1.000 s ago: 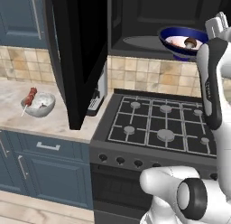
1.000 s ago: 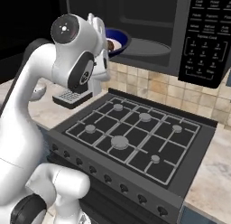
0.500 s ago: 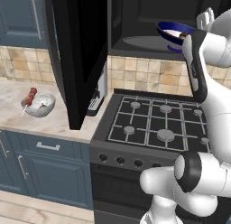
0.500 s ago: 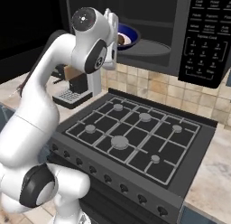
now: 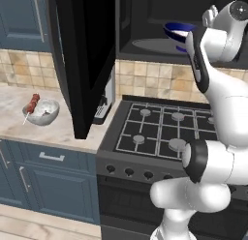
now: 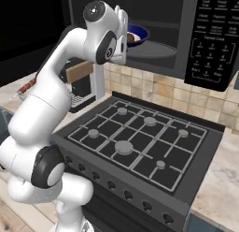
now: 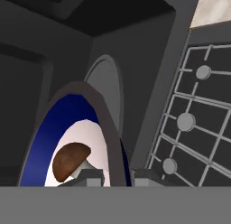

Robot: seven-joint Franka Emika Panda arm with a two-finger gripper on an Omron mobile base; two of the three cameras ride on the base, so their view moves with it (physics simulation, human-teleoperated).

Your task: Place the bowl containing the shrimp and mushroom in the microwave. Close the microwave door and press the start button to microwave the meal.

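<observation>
Left base view, left to right: grey bowl with skewer (image 5: 42, 111) on the table (image 5: 29, 130) at left, door (image 5: 82, 60) swung wide open at centre, bowl (image 5: 178, 32) at upper right, at the microwave (image 5: 160, 21) mouth over the turntable (image 5: 155, 45).

Hand view: end effector (image 7: 116, 177) at bottom centre, fingertips straddling the bowl rim, so it looks clamped on the bowl. Mushroom (image 7: 68, 161) sits inside, lower left. Shrimp hidden.

Step in hand: placing the bowl in the cavity. Next, I'd say: lower onto the turntable, let go, back out clear of the stove (image 5: 164, 130), then swing the door shut and hit start on the panel (image 6: 212, 39).
</observation>
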